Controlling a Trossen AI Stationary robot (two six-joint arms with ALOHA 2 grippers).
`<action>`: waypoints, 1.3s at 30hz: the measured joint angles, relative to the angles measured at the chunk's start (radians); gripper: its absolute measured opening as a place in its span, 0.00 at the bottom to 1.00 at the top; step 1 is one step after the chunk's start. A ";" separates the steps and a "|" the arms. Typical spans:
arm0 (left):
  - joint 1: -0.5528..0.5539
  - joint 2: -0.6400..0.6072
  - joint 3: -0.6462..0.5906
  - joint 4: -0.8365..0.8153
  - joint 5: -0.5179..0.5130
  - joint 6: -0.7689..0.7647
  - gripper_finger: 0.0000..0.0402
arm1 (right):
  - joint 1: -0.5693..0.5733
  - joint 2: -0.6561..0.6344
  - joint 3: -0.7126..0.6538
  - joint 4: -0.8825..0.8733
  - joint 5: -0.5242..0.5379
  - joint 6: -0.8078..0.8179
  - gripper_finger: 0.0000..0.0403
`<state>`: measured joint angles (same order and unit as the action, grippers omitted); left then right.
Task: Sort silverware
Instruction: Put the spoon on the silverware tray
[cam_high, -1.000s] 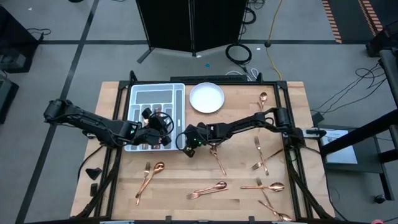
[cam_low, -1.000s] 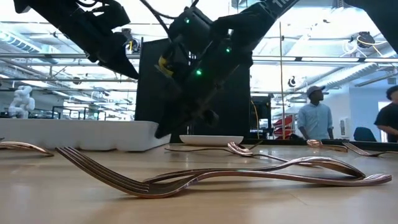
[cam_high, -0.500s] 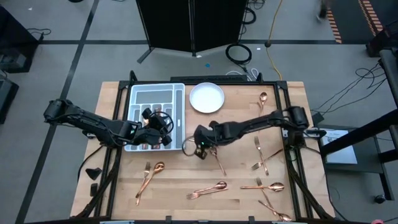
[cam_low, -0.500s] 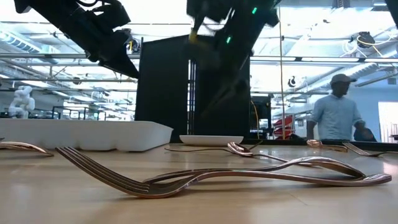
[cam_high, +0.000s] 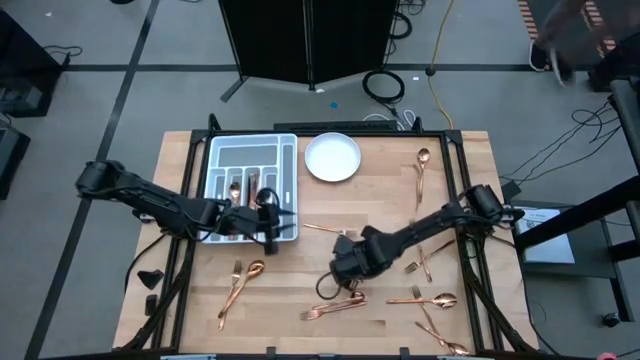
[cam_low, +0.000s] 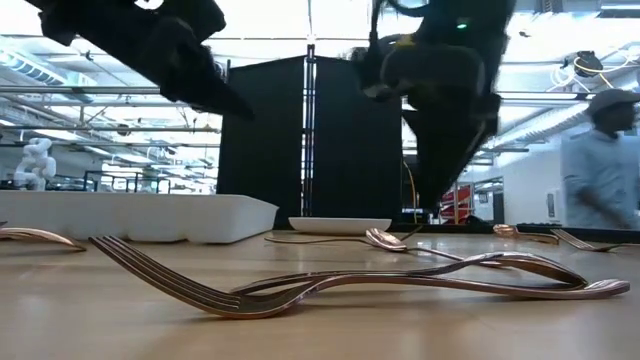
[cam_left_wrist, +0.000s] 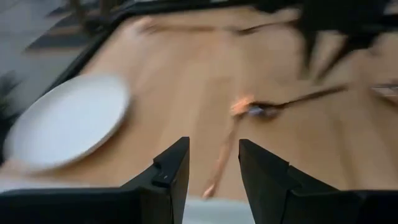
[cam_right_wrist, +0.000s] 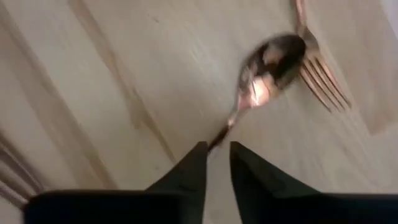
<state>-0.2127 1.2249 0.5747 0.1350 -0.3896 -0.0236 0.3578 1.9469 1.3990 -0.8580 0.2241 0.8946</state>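
Copper spoon (cam_right_wrist: 264, 74) is seen just beyond the right gripper (cam_right_wrist: 216, 163), moved down from the tray (cam_high: 290, 185); fingers narrowly parted. Left gripper's (cam_left_wrist: 213, 163) fingers are held apart.

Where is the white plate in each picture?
High view: the white plate sits near the table's far edge, about midway across.
Low view: it shows edge-on as a thin white disc in the middle distance.
Left wrist view: it is the big blurry white round shape.
Right wrist view: not in it.
Shared landmark: the grey tray right beside the plate.
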 joint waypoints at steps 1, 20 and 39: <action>-0.001 0.009 0.000 0.030 0.028 0.024 0.33 | 0.011 0.000 -0.004 -0.008 0.014 0.027 0.21; 0.036 0.045 -0.001 0.099 0.049 0.030 0.33 | -0.016 -0.006 -0.233 0.263 0.021 0.175 0.25; 0.050 0.045 -0.001 0.175 0.004 -0.096 0.34 | -0.042 -0.050 -0.097 0.213 0.357 -0.071 0.00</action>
<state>-0.1627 1.2697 0.5739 0.3103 -0.3852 -0.1196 0.3155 1.8964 1.3016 -0.6453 0.5809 0.8236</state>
